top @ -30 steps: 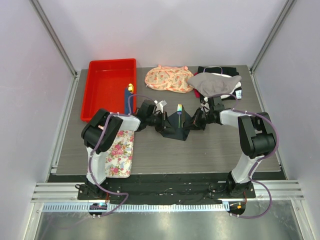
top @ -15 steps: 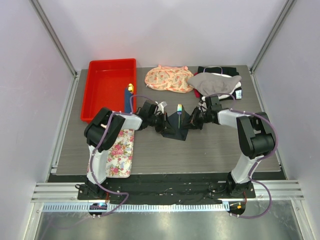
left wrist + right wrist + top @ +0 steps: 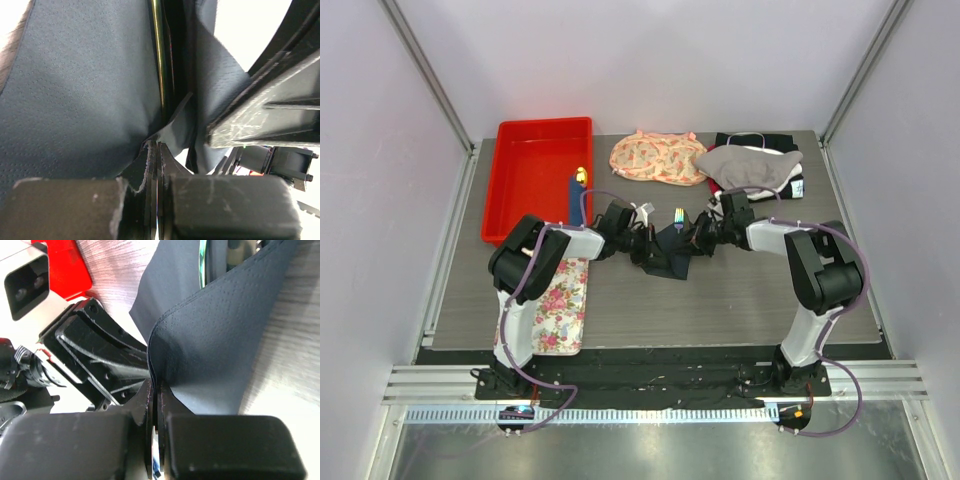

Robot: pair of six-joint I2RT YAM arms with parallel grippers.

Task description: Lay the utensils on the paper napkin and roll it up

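Quick rundown of your roll-up. The top camera gives you the layout: the paper napkin (image 3: 670,255) is a bunched dark shape in the middle of the table (image 3: 720,300), right between your two grippers. The fork (image 3: 678,217) pokes out of its far edge, rainbow-sheen tines pointing away from the arm bases. From up there the grips are just black on black, so you can't read them. The wrist cams sort that out. The left gripper (image 3: 157,150) is squeezed tight on a thin corner of the napkin, and the right gripper (image 3: 155,385) is clamped on a folded edge, with the sheet curling up and over from the pinch. Both wrist views show a slim shiny handle (image 3: 159,60) lying along a crease inside the napkin; I can't tell whether it's fork or knife. Each wrist view also catches the other gripper just beyond the fold, so they're close together. For containers, the red bin (image 3: 525,185) at the far left holds a rolled blue napkin with gold cutlery poking out against its right wall. The floral tray (image 3: 565,300) lies near left, partly under your left arm. Along the far edge there's a peach floral cloth (image 3: 655,158) and a grey cloth (image 3: 750,168) draped over a black folded cloth (image 3: 780,141).
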